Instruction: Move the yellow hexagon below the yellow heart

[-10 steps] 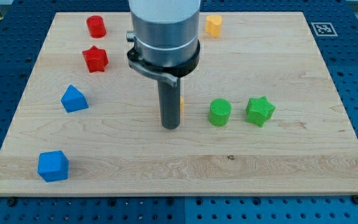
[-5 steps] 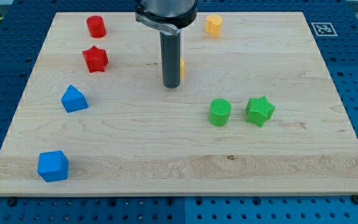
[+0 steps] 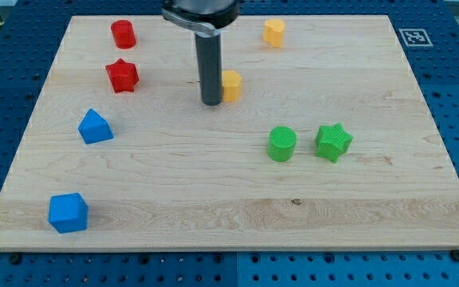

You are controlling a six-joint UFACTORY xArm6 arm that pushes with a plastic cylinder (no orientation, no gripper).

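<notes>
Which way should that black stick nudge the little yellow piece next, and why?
Probably a short push toward the view's right. My tip sits at the left side of the yellow hexagon, and the yellow heart lies up and to the right of it. Sliding the hexagon rightward should bring it under the heart, on the side toward the view's bottom.

A straight, dark grey, round rod of matt finish hangs from a wider black collar with a glossy rim at the view's top, and a small black tab juts from that collar towards the view's right. The rod is smooth and even in width along its whole length, without visible markings, screws or cables. It ends in my tip point(image 3: 210, 103), a flat, blunt, dark end.
</notes>
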